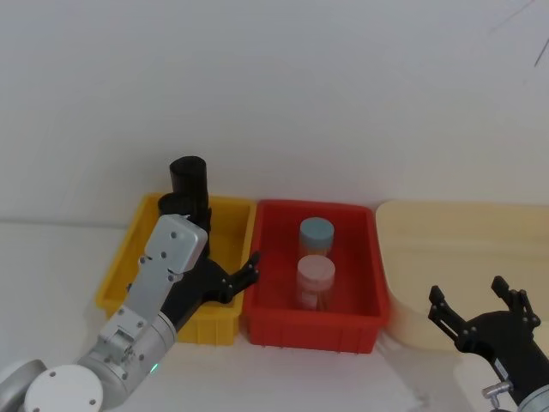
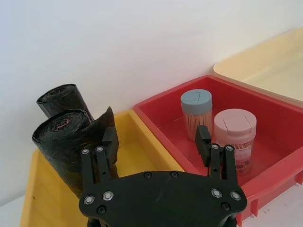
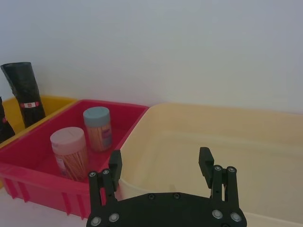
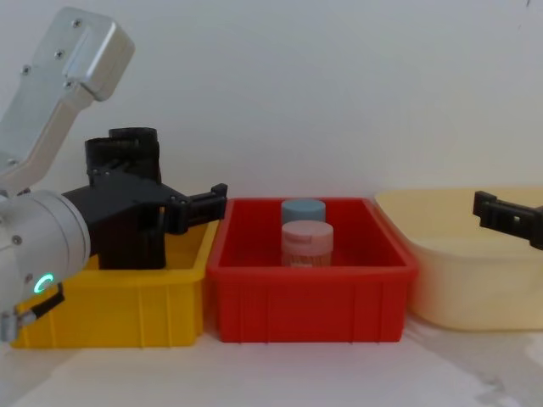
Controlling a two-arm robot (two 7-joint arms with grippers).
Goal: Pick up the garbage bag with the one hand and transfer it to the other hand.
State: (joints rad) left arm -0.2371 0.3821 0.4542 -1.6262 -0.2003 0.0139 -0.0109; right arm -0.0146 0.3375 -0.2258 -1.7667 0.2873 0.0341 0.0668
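Left wrist view: the garbage bag (image 2: pixel 59 137) stands upright in a yellow bin (image 2: pixel 38 194), a second roll (image 2: pixel 59 97) behind it. The left gripper (image 2: pixel 156 142) hovers spread wide and empty, one finger just beside the bag. Two jars (image 2: pixel 196 111) sit in the red bin (image 2: pixel 165 118). The right gripper (image 3: pixel 161 161) hangs wide open over the cream tub (image 3: pixel 236 137).

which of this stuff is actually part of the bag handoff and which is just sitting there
Part of the job:
garbage bag, standing in the yellow bin
left gripper, open, close to it
right gripper, open, by the cream tub

Just lying about:
second black roll
red bin
blue-lidded jar
pink-lidded jar
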